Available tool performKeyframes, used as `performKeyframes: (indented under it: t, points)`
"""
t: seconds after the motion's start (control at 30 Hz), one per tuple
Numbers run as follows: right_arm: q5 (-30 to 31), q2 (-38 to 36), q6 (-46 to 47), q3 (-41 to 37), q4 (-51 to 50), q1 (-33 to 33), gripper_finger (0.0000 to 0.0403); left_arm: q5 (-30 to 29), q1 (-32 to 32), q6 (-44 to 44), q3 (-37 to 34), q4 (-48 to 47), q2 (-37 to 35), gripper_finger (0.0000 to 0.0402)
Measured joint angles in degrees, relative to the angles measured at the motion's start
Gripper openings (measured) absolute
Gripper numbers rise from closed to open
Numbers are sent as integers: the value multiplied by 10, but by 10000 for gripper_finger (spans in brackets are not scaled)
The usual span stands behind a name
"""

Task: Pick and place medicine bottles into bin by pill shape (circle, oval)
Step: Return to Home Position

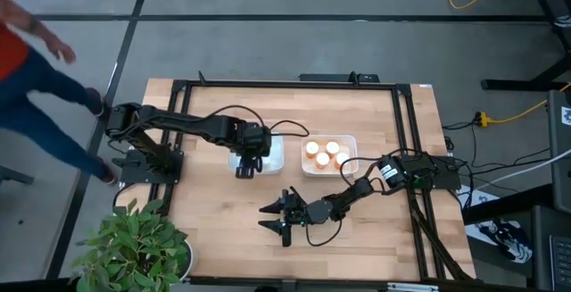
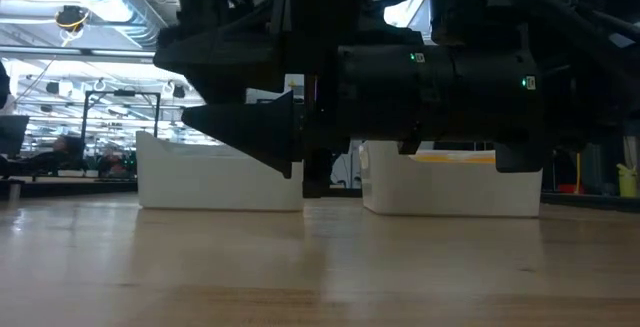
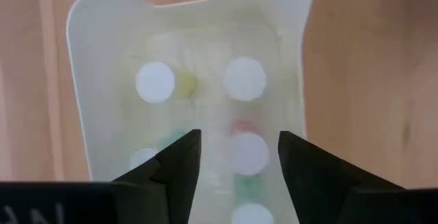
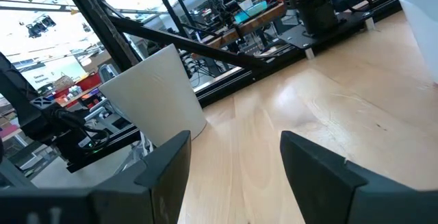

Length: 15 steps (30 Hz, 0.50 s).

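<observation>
Several small pale medicine bottles (image 3: 244,78) with white caps stand upright in the left white bin (image 3: 82,107). My left gripper (image 3: 239,138) hangs open above this bin (image 1: 272,154), pointing steeply down, with nothing between its fingers; one cap (image 3: 248,152) shows below the gap. Orange medicine bottles (image 1: 323,154) with white caps stand in the right bin (image 1: 350,140). My right gripper (image 1: 266,218) lies level just above the table's near middle, open, holding nothing, its fingers (image 4: 164,169) pointing toward the table's left edge.
In the low view both bins (image 2: 220,172) (image 2: 455,182) stand side by side behind my dark right gripper (image 2: 300,117). A potted plant (image 1: 134,247) in a white pot (image 4: 157,94) stands at the near left corner. A person (image 1: 36,69) walks beyond the table's left edge.
</observation>
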Motion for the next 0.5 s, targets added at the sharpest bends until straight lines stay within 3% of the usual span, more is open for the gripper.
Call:
performKeyframes:
  t: [0.37,0.5]
  points:
    - [0,0,0,0,0,0,227,-7,-62,-38,123,-132,-1,186]
    - [0,0,0,0,0,0,227,-33,-90,-36,133,-149,-40,186]
